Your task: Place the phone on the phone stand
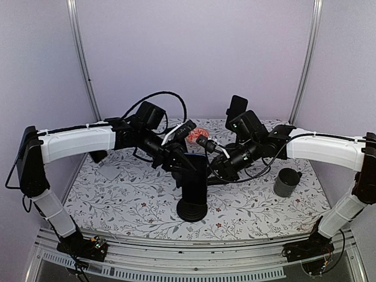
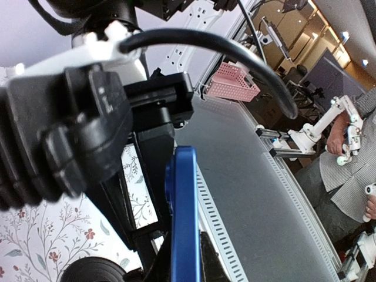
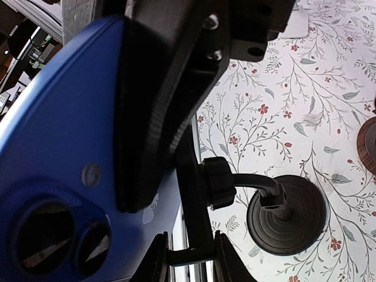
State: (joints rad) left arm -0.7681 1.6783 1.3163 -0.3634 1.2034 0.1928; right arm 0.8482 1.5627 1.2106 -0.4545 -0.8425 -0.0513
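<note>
The blue phone [image 2: 185,211] shows edge-on in the left wrist view, with my left gripper [image 2: 183,258] shut on it. From the top, the phone [image 1: 197,176] stands upright in front of the black phone stand [image 1: 192,210] at the table's middle. My left gripper [image 1: 185,160] is at the phone's upper left. The right wrist view shows the phone's back and camera lenses [image 3: 59,176] beside the stand's cradle plate [image 3: 191,188]. My right gripper [image 3: 191,258] is shut on the cradle's bottom bar. I cannot tell whether the phone rests in the cradle.
A grey cup [image 1: 286,182] stands on the floral table cover to the right of the grippers. A pink-red object [image 1: 198,134] and a black item [image 1: 236,108] lie behind the grippers. A pale flat piece [image 1: 110,171] lies at left.
</note>
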